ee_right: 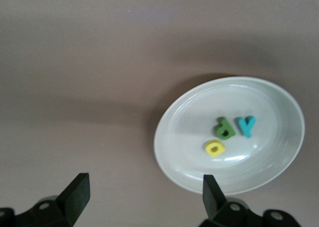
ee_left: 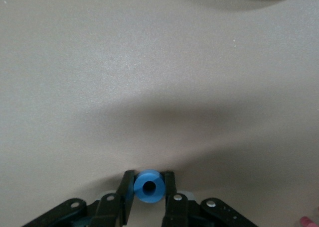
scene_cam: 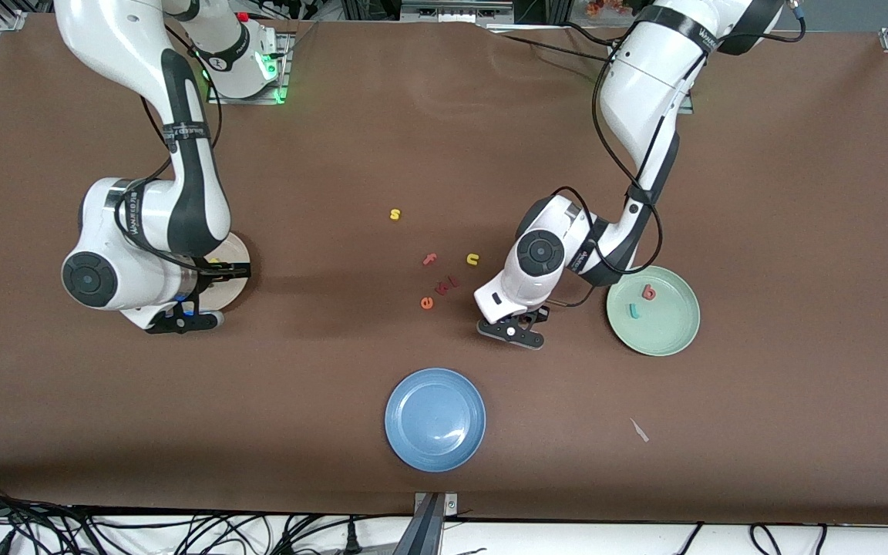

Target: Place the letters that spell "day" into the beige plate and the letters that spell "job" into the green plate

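The left gripper (ee_left: pixel 148 194), low on the table beside the green plate (scene_cam: pixel 679 335) toward the middle, pinches the blue "o" (ee_left: pixel 149 186), while the right gripper (ee_right: pixel 144 192) hangs spread near the beige plate (ee_right: pixel 174 157).

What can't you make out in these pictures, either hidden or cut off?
- Front view: the beige plate is mostly covered by the right arm, so its letters hardly show there.
- Front view: the blue "o" is hidden under the left gripper.
- Left wrist view: a pink thing is cut off by the frame's edge.
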You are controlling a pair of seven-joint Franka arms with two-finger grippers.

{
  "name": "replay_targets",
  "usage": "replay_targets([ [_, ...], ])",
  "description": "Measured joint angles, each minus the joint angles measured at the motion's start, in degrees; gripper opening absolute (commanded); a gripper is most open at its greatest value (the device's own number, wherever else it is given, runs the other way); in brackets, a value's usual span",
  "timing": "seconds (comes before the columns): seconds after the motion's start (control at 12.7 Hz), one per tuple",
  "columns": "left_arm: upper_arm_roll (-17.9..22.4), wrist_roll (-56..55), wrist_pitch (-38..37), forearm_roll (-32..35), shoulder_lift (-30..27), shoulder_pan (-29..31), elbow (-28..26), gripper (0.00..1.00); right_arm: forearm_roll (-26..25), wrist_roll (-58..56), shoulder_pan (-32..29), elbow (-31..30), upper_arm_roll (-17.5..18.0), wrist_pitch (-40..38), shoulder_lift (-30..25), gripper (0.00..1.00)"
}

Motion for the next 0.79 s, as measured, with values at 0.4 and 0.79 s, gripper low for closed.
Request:
replay_targets([
  [0.4,0.41,0.02,-4.54,0.00,-0.98,2.14,1.68,0.00,0.00,3.46,2.98,1.77,0.15,-0.97,-0.02,1.00],
  [0.79,0.51,5.81,-16.75,0.01,-7.38,8.67,2.59,0.02,-11.59,8.17,-13.97,2.53,21.45,-0.57,-4.88,1.00],
])
